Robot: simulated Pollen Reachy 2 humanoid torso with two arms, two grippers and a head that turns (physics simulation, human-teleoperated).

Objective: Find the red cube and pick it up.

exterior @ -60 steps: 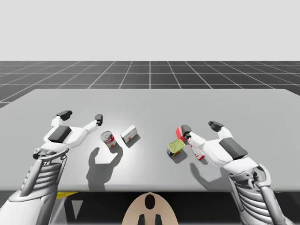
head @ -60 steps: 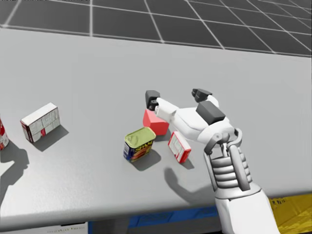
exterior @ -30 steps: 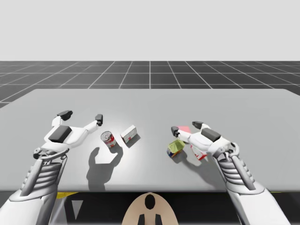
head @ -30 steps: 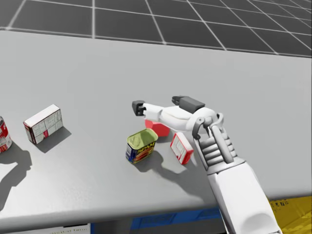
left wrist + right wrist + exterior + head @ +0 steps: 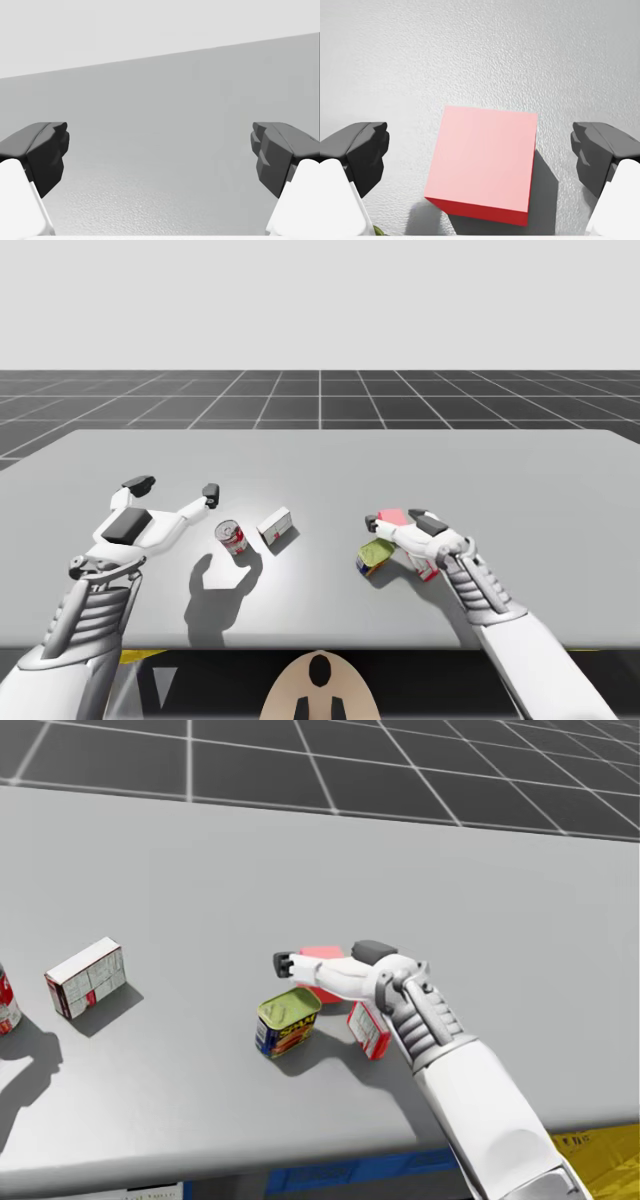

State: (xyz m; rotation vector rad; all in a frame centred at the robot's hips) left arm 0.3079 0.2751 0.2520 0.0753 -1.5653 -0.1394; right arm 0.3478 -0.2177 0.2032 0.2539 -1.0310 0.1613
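Right gripper is spread wide, pointing down at the red cube. The cube sits between its two dark fingers with bare table showing on both sides, so neither finger touches it and nothing is held. From the high view I place the cube a little to the right of the table's middle, well in from every edge, flat on the surface with its pale top face up and one darker red side turned toward my edge. Just beside it, toward my edge, stands a small rectangular tin with a yellow-green lid and a blue side; it carries yellow and red print, which I leave unread. A sliver of that green lid shows by one finger in the right wrist view. Next to the tin, under my right wrist, stands a small red box with a white panel on its face; any writing on it is too small to make out. On the left half of the table are a white box with red patches on its label and, just beside it, a round can with a red and white label. Left gripper hangs toward the left edge, beside the round can, its fingers far apart over plain grey table, holding nothing.
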